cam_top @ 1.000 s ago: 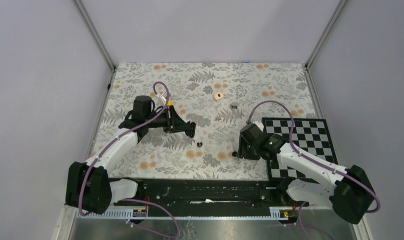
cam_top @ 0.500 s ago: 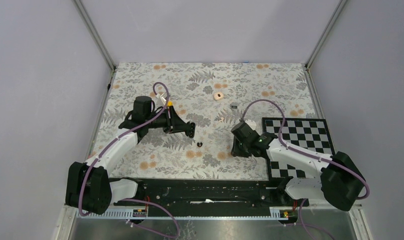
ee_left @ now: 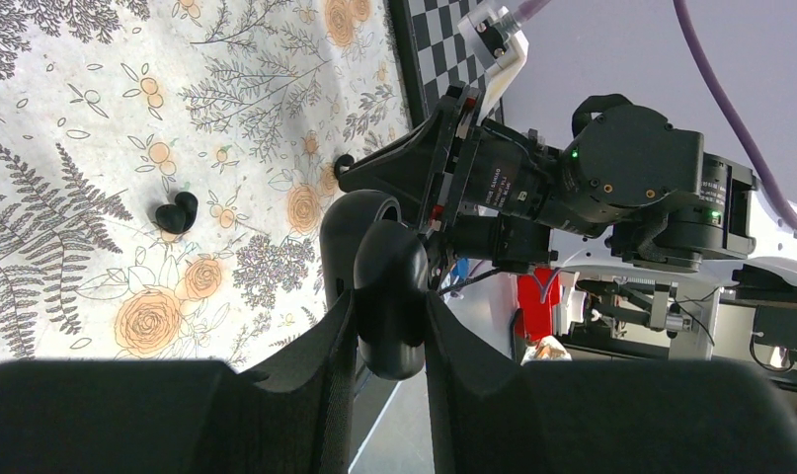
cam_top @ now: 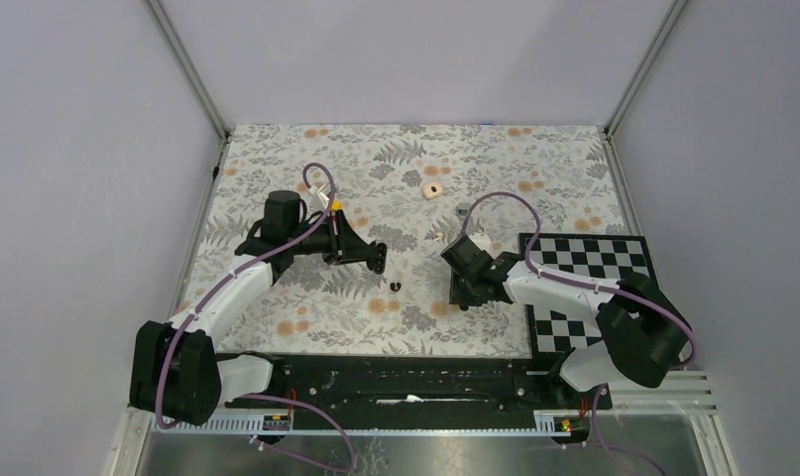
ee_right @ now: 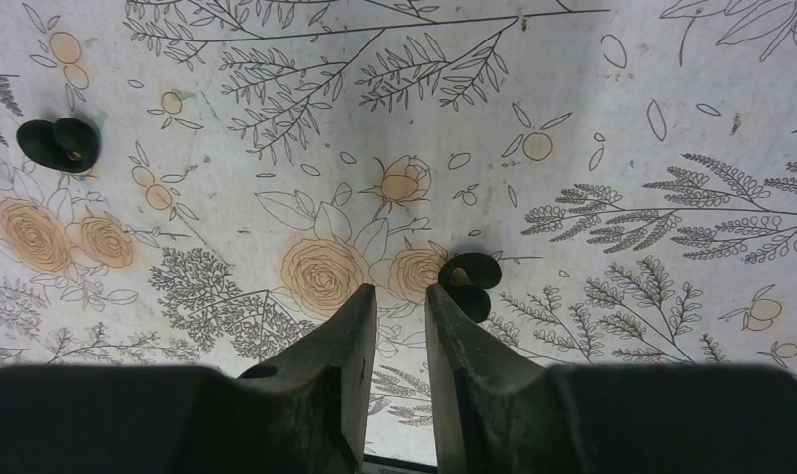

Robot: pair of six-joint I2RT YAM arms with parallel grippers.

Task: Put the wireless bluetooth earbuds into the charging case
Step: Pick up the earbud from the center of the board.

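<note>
Top external view, floral table cloth (cam_top: 277,159) seen from above. Centre left: left gripper (cam_top: 378,258), clamped on the charging case (ee_left: 389,296), a black glossy pebble pinched between both fingers in the left wrist view. Just right and lower, near frame centre: first earbud (cam_top: 395,287), tiny and black, lying loose on the cloth, apart from both grippers. Right of centre: right gripper (cam_top: 465,299), pointed down at the cloth. Right wrist view: fingers set close, narrow gap between, nothing held. Second earbud (ee_right: 470,282) just beside the right-hand fingertip, outside the gap; contact impossible to tell. Far right: checkered board (cam_top: 594,263) under the right arm.
</note>
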